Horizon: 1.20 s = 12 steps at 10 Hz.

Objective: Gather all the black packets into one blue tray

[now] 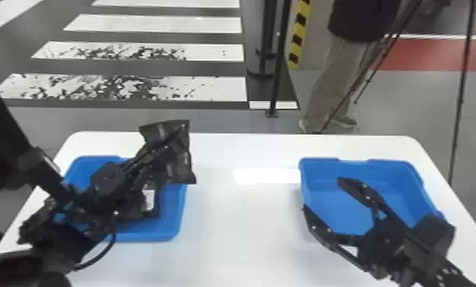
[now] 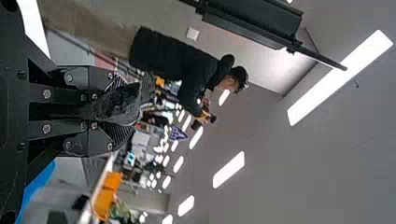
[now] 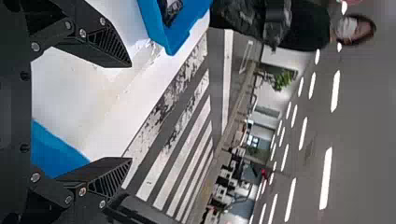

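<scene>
My left gripper is above the left blue tray, closed on a black packet that hangs past the tray's inner side. In the left wrist view the left gripper pinches the crumpled packet between both fingers. Beneath the arm, more black packet material lies in that tray, partly hidden. Over the right blue tray, the right gripper stands open and holds nothing. From the right wrist, the right gripper shows its fingers wide apart, with a black packet in the far tray.
Both trays stand on a white table, with bare tabletop between them. A black pole and tripod legs rise from the floor beyond the table's far edge.
</scene>
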Motion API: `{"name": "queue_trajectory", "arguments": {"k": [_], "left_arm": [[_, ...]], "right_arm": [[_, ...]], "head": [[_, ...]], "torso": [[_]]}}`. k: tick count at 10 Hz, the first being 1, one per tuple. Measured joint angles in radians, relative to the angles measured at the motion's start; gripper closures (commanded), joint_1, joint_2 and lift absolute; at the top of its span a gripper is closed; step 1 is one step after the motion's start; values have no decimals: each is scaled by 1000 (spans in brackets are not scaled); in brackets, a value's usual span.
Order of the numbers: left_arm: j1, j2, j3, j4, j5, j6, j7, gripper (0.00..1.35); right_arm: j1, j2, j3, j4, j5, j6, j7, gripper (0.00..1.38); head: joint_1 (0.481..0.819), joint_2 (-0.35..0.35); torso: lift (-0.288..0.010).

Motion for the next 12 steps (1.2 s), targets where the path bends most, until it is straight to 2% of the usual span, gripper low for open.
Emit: {"name": "queue_trajectory", "arguments": {"k": [2,3,4,5,6,7,8,9,11,12], "left_arm": [[20,5,137,0,-180,-7,-4,1199],[21,7,202,0,-288,-2,-4,1170],[16,11,256,0,-391,8,-3,1026],[10,14,300,2,-487,22,0,489],[7,16,334,18,-562,34,12,88],[9,16,364,47,-613,22,25,87],[30,10,397,67,-641,-23,36,160],[74,-1,427,72,-630,-84,41,177],[211,-35,442,38,-504,-226,44,177],[311,-64,443,-28,-442,-286,59,179]], "right_arm": [[68,53,-96,40,-147,-16,-38,303],[92,68,-122,50,-178,-17,-41,303],[105,74,-133,51,-186,-17,-42,303],[114,77,-138,52,-191,-17,-43,303],[126,84,-150,55,-210,-17,-51,303],[151,105,-181,57,-248,-17,-68,303],[184,121,-214,53,-295,-19,-92,303],[221,125,-238,46,-346,-32,-111,303],[285,126,-294,25,-378,-62,-116,303],[312,126,-304,26,-392,-100,-120,303]], "head": [[695,-6],[695,8],[695,44],[695,81],[695,112],[695,125],[695,126],[695,126],[695,75],[695,59]], "torso": [[-110],[-110],[-110],[-110],[-110],[-110],[-110],[-110],[-110],[-110]]}}
